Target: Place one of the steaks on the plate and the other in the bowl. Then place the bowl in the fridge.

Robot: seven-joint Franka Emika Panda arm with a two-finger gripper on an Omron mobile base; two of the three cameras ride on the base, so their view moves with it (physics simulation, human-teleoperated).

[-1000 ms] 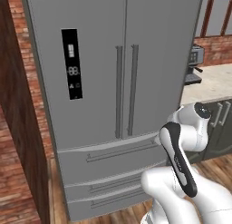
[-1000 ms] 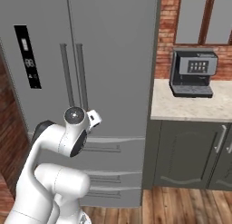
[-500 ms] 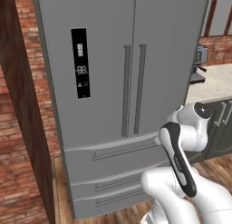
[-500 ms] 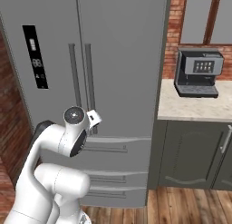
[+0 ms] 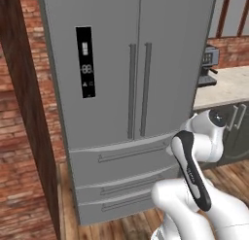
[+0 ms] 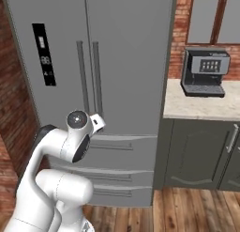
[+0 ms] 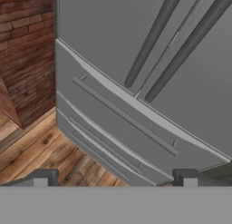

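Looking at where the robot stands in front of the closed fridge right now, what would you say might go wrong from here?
The fridge doors are shut, and the gripper is open and empty, so no bowl is at hand to put in. The folded arm sits close to the drawers; a swing could knock them. The two door handles stand close together, so it may grab the wrong one.

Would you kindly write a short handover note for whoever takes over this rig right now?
Hand: open, holding nothing, its fingertips spread wide, pointed at the fridge.
Fridge: both doors shut, drawers shut; the arm is folded in front of it, not touching.
Coffee machine sits on the counter right of the fridge.
Done: cannot be judged from these views.
Left: open the fridge; the bowl must go inside.
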